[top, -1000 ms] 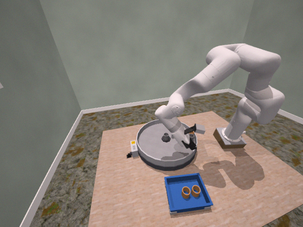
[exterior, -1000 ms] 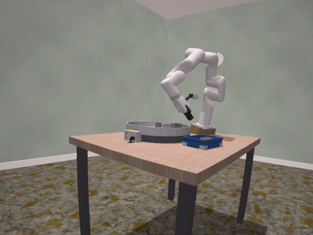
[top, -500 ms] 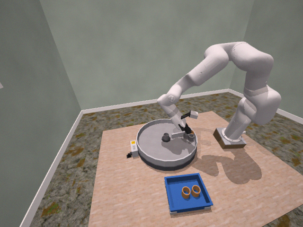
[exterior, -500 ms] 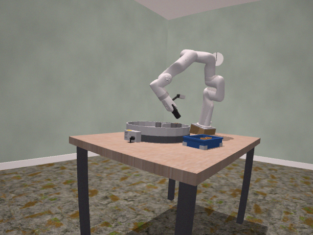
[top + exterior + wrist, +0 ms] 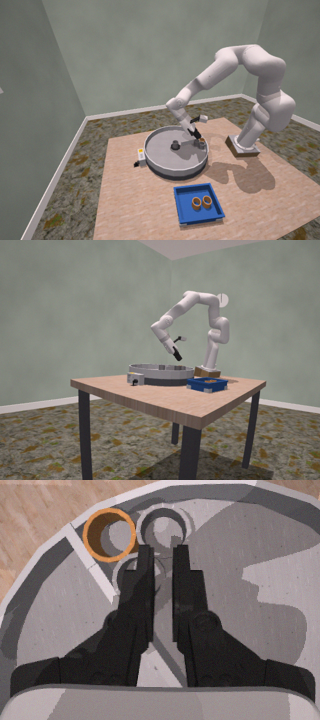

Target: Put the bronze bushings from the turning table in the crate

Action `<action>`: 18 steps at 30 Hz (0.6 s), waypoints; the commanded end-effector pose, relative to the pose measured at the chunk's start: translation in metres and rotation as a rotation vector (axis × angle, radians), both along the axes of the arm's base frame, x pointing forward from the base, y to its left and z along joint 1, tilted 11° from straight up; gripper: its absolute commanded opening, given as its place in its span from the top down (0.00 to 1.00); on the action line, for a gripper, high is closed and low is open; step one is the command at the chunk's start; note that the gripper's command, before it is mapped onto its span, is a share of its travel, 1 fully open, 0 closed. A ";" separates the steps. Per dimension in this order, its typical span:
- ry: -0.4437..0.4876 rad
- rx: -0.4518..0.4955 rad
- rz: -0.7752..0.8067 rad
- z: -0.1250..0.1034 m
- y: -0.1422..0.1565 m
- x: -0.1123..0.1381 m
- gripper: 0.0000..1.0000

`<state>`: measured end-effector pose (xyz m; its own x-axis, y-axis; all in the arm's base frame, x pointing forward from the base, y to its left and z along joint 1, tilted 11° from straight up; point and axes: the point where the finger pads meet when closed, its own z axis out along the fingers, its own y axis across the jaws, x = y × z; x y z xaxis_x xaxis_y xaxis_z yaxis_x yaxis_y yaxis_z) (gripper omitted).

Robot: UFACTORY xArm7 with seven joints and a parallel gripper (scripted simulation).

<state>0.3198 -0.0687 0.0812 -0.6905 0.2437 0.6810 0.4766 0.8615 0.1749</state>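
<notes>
The grey turning table (image 5: pixel 176 152) holds one bronze bushing (image 5: pixel 202 139) at its far right rim, seen upright as an orange ring in the wrist view (image 5: pixel 110 535). Two steel bushings (image 5: pixel 199 143) stand right beside it; both show in the wrist view (image 5: pixel 163 530). A hub stands at the table's centre. My gripper (image 5: pixel 197 134) hovers just above the right-hand group, partly open and empty, its fingertips over the steel bushing, right of the bronze one. The blue crate (image 5: pixel 196 203) holds two bronze bushings (image 5: pixel 201 202).
A small grey control box (image 5: pixel 140 155) with a yellow label sits against the turning table's left side. The arm's base (image 5: pixel 242 147) stands on a block at the right. The turning table has a raised rim and a low divider (image 5: pixel 90 567).
</notes>
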 end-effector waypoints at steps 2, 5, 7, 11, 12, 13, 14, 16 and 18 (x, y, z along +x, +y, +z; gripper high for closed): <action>-0.003 -0.002 -0.002 0.001 -0.001 0.001 0.90; -0.003 -0.002 -0.002 0.001 -0.002 0.001 0.90; -0.003 -0.002 -0.002 0.001 -0.003 0.000 0.90; -0.003 -0.002 -0.002 0.001 -0.003 0.000 0.90; -0.003 -0.002 -0.002 0.001 -0.003 0.000 0.90; -0.003 -0.002 -0.002 0.001 -0.003 0.000 0.90; -0.003 -0.002 -0.002 0.001 -0.003 0.000 0.90; -0.003 -0.002 -0.002 0.001 -0.003 0.000 0.90; -0.003 -0.002 -0.002 0.001 -0.003 0.000 0.90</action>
<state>0.3191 -0.0706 0.0809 -0.6902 0.2444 0.6812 0.4773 0.8612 0.1747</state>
